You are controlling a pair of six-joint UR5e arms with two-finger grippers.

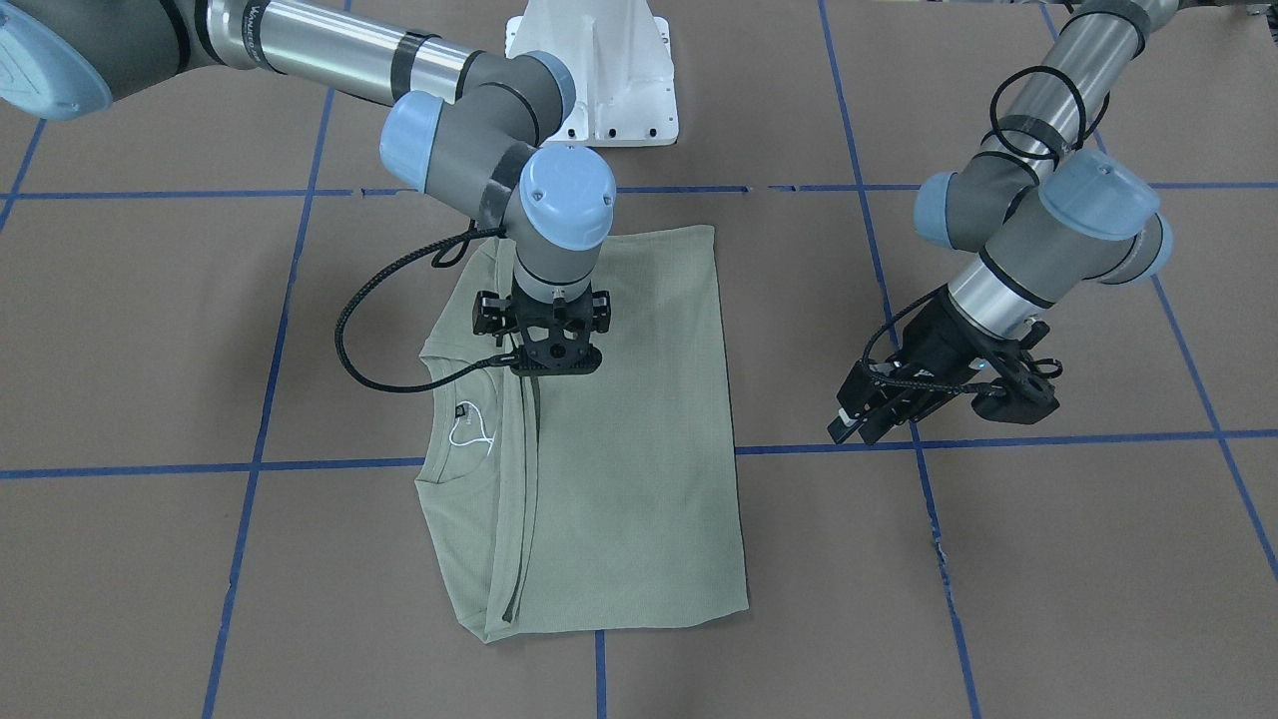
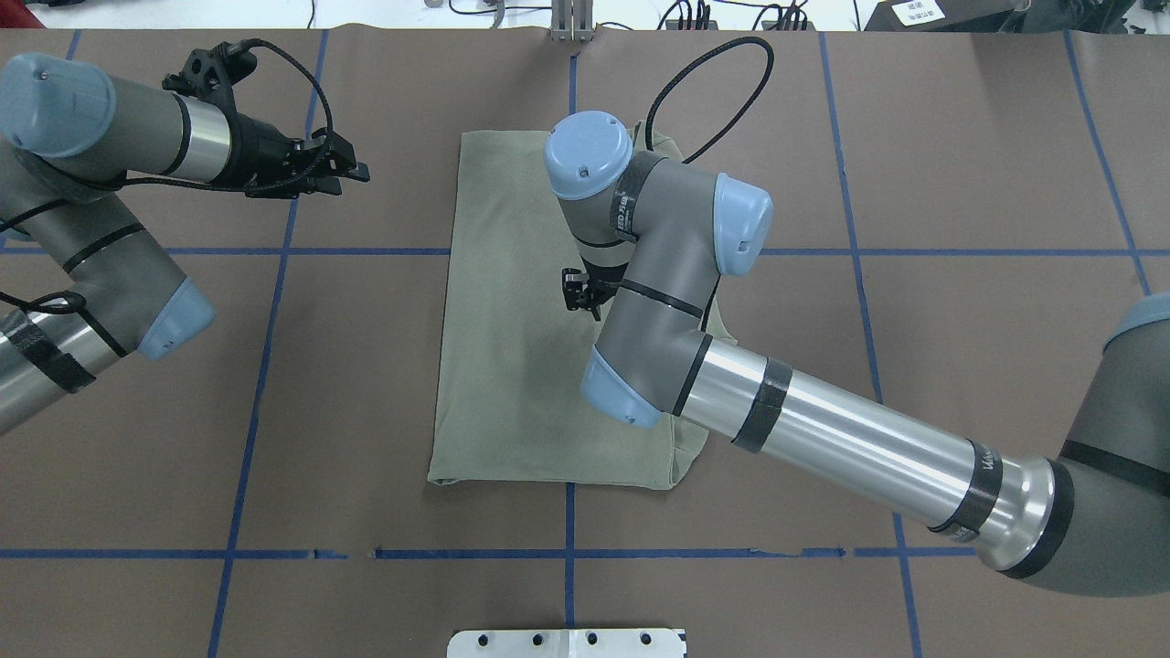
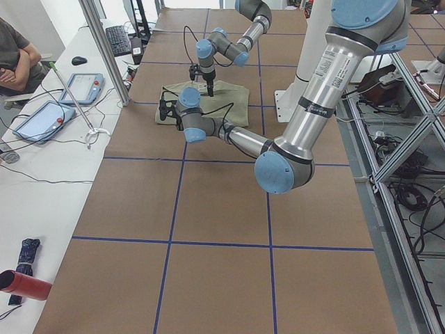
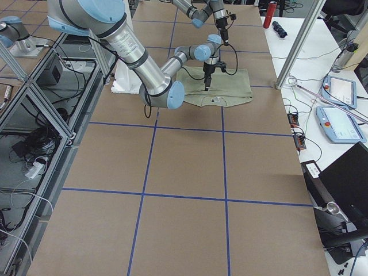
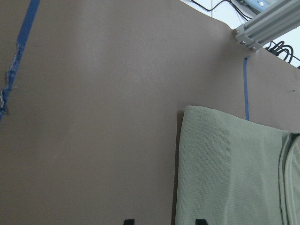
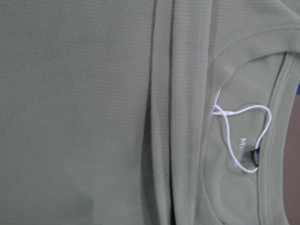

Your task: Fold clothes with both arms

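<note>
Where brown paper covers the table, blue tape lines cut it into large squares, and the white pedestal base stands at the robot's edge. On the operators' side runs a white desk with two handheld pendants, cables and a keyboard. A person sits there with arms folded.

The sage-green shirt lies flat near the table's middle, folded into a long rectangle. Its long axis runs from the robot's side toward the operators' side. The round neck opens toward the robot's right, with the black label and white string exposed beside the edge of the upper layer.

The right gripper points straight down onto that edge, close to the neck. Its fingertips are hidden under its own body, and its wrist view shows only cloth, so I cannot tell whether it pinches the fold. The left gripper hangs tilted over bare paper on the robot's left, near the shirt's far corner and clear of the cloth. Its fingertips stand partly apart, holding nothing.
</note>
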